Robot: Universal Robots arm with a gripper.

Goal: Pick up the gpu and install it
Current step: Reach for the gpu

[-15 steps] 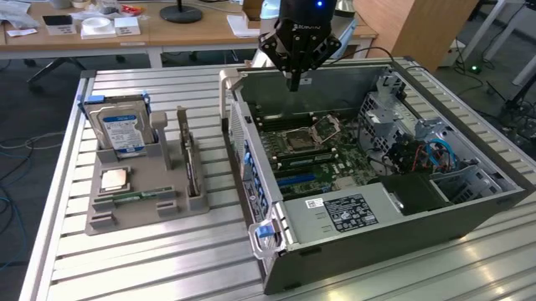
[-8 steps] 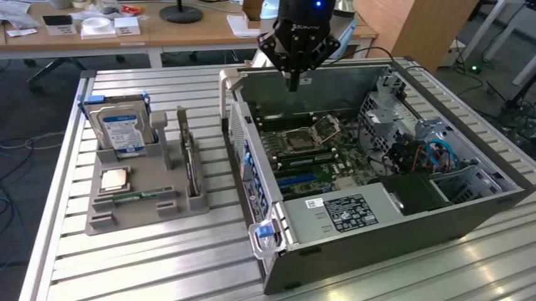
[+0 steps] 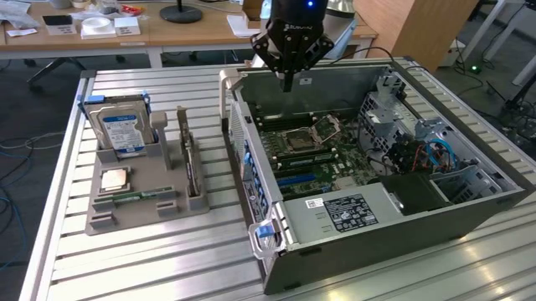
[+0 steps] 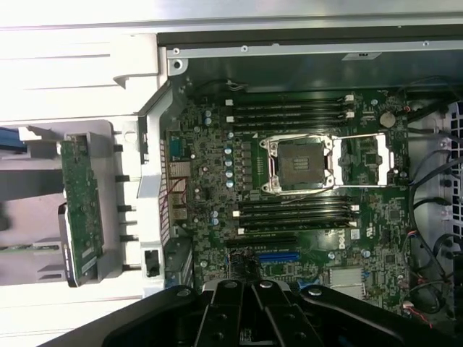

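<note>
The gpu (image 3: 192,158) stands on edge in a slot of the grey parts holder (image 3: 167,212), at the exterior view's left of the open computer case (image 3: 393,241). In the wrist view the gpu (image 4: 81,206) shows a green board side with a silver bracket at one end. My gripper (image 3: 287,84) hangs above the motherboard in the case, well apart from the gpu, fingers drawn together to a point and holding nothing. The wrist view looks past my gripper (image 4: 253,293) onto the motherboard (image 4: 210,188), with its open processor socket (image 4: 300,165) and a blue expansion slot (image 4: 278,256).
The holder also carries a silver hard drive with a blue-white label (image 3: 122,128), a processor chip (image 3: 115,180) and a narrow green memory stick (image 3: 134,196). Inside the case are a power supply (image 3: 348,212), drive cages (image 3: 387,119) and blue cables (image 3: 440,153). Desks stand behind the slatted table (image 3: 150,263).
</note>
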